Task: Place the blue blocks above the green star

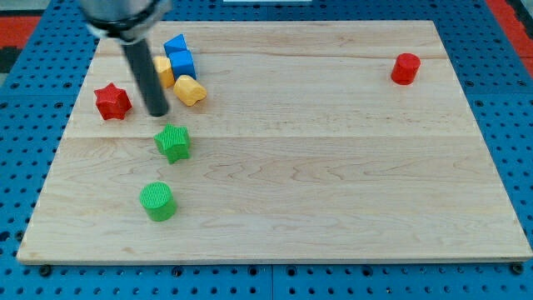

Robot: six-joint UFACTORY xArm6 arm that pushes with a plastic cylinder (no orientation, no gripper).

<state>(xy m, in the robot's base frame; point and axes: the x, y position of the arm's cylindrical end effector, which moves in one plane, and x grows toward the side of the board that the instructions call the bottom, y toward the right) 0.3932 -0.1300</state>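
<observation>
Green star-shaped block [172, 142] lies on the pale wooden board [333, 167]; my tip [157, 114], a bare rod gripping nothing, sits just above it, while two blue blocks [178, 55] cluster with two yellow blocks [188, 90] further above

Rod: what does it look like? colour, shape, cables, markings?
My rod is a straight, smooth cylinder, dark grey to black with a slight sheen. It hangs from a wider dark round mount, cut off by the view's top. My tip ends blunt. No cables or markings visible.
</observation>
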